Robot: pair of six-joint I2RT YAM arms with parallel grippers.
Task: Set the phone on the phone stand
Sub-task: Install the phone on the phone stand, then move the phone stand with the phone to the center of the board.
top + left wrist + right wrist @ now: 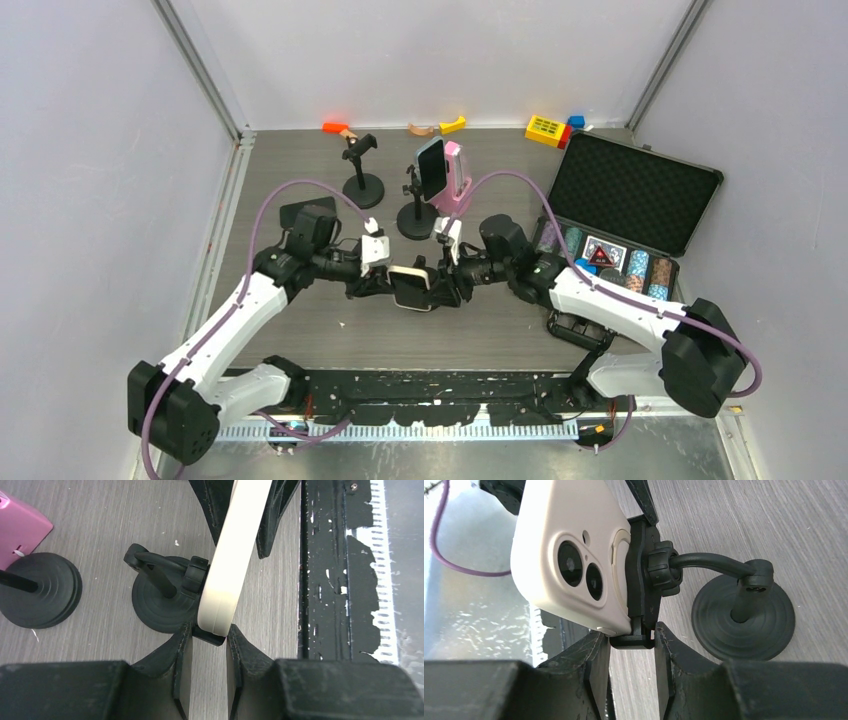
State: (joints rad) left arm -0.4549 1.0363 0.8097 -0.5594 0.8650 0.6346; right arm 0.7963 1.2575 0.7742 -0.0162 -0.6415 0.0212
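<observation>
A phone (410, 288) in a cream case hangs between my two grippers at the table's middle. Its back with two lenses (574, 565) rests against the clamp (641, 580) of a black phone stand. That stand's curved arm runs down to a round base (744, 615) on the table. My left gripper (210, 632) is shut on the phone's lower end (225, 580), where the clamp's black hook sits. From the other side, my right gripper (631, 635) is shut on the clamp's end hook beside the phone's corner. In the top view the arms hide this stand's base.
Two more black stands are behind: an empty one (363, 185) and one (417, 220) carrying a dark phone (431, 167) beside a pink object (455, 180). An open black case (625, 205) of chips lies at the right. Small toys (545, 130) line the back wall.
</observation>
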